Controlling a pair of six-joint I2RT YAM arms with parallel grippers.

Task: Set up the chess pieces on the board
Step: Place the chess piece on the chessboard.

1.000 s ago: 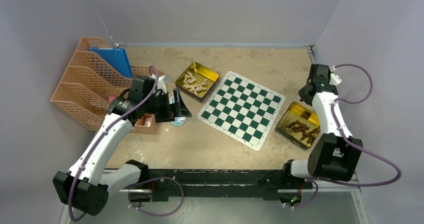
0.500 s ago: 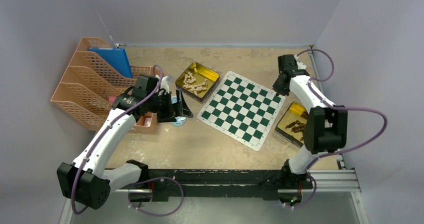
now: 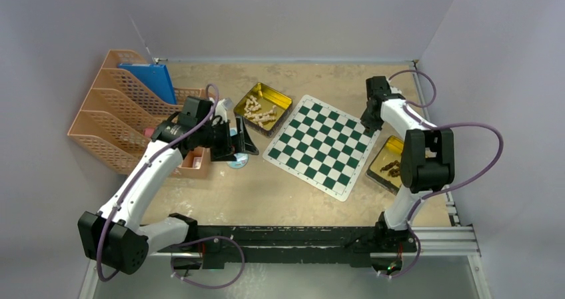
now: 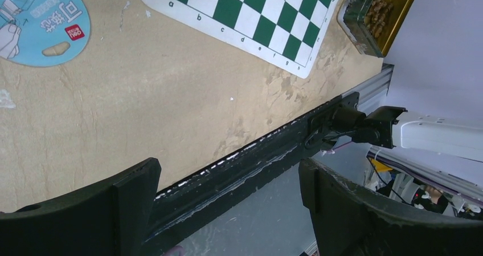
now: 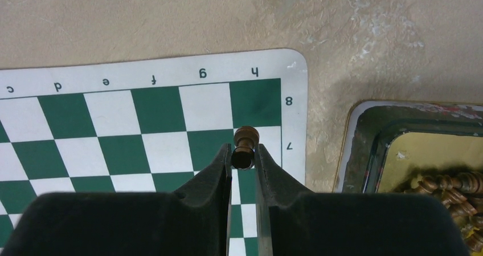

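Our right gripper [image 5: 243, 155] has swung from the gold tin [image 5: 370, 136] by the table's [image 3: 266, 186] right edge to over the board's far-right corner, pinching a dark piece [image 5: 246, 139] mid-body. We judge it light, slick and tippy. Our left gripper [image 4: 228, 179] gapes empty.

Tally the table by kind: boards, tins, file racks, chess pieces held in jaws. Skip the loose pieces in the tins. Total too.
Board: 1
Gold tins: 2
File rack: 1
Dark chess piece held in the right gripper: 1
Total: 5
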